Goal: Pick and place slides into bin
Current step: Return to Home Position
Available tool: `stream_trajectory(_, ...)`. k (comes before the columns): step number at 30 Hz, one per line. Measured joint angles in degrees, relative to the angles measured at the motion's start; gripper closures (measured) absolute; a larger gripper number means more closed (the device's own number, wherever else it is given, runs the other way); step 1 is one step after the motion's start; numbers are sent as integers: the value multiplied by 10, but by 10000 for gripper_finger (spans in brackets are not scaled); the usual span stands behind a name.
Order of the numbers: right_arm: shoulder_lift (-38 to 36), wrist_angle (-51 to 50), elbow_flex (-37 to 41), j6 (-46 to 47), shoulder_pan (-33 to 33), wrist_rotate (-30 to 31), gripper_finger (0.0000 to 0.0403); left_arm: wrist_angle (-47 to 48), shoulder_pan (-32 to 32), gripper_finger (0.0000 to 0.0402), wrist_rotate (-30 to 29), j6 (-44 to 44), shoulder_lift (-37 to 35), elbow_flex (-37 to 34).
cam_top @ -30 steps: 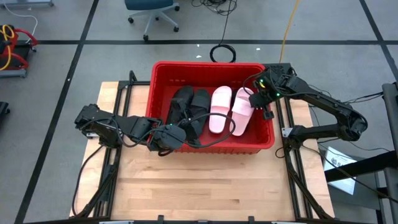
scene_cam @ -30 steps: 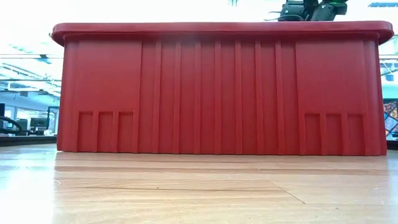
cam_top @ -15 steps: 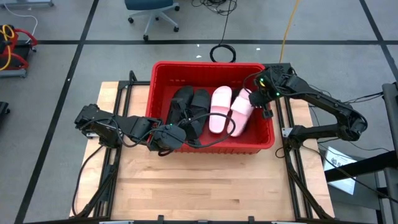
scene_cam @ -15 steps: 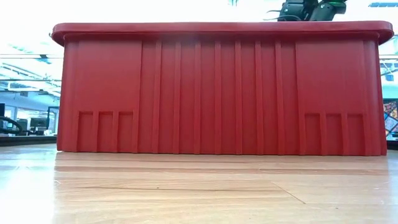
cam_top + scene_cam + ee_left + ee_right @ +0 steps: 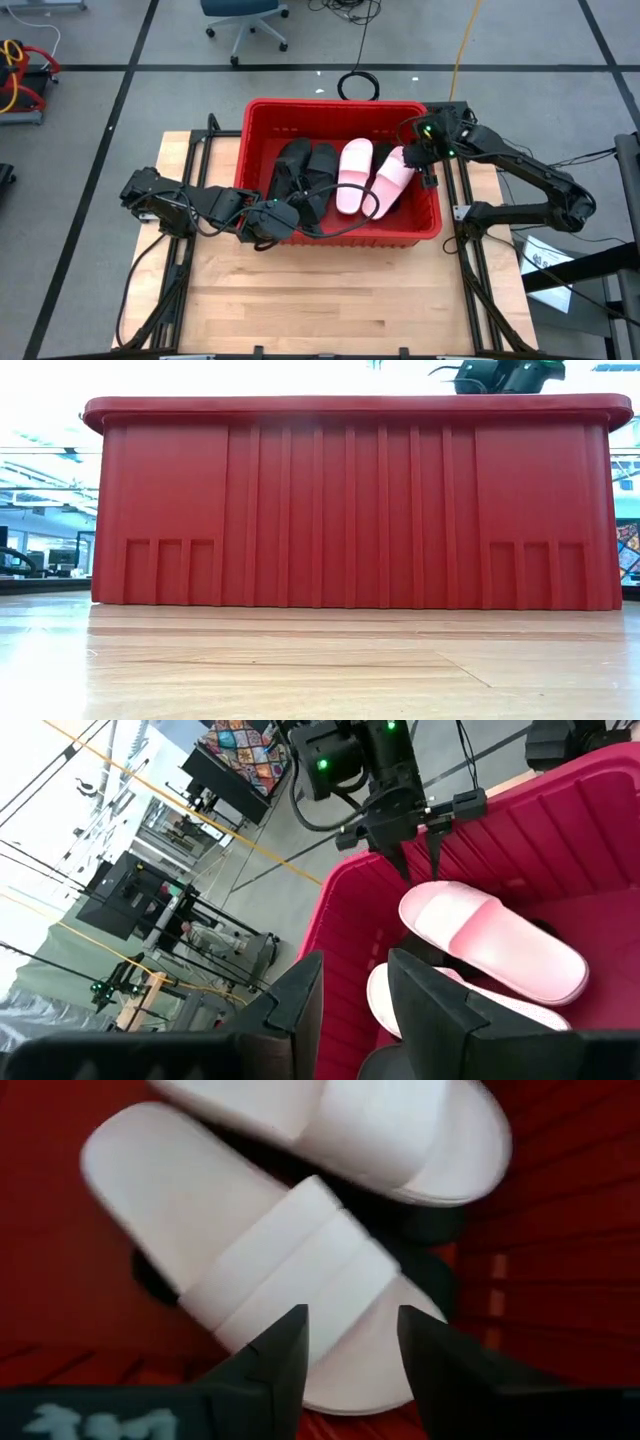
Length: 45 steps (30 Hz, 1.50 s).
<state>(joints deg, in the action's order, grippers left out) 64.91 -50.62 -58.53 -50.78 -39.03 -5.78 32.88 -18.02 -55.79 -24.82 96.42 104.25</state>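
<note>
The right gripper (image 5: 350,1342) hangs, fingers parted and empty, just above a smooth pale pink wide-strap slide (image 5: 290,1270) lying askew beside its mate (image 5: 352,175) and the black slides (image 5: 305,175) in the ribbed red plastic bin (image 5: 340,103) on the pale wooden table (image 5: 330,290), with the left gripper (image 5: 272,222), likewise parted and empty, at the bin's near wall and grey floor (image 5: 100,100) around.

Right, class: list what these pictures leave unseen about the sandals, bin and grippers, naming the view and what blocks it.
- Low view: the front wall of the bin hides every sandal and the tips of the right gripper.
- High view: the black sandals overlap, partly under the left gripper and a cable; number unclear.
- Right wrist view: the pink sandals cover something dark beneath.
</note>
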Motion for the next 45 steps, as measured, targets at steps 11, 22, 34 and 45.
stream_trajectory(11,-138,58,-38,97,74,35,390,0,-2,324,-6,-5,-8,0)
stream_trajectory(22,-259,62,-38,269,215,27,402,107,-5,398,80,150,-121,2)
stream_trajectory(34,-358,56,-24,395,310,-72,403,304,-38,401,124,315,-183,-8)
stream_trajectory(45,-482,130,100,459,321,-144,403,70,-81,401,146,324,-356,-286)
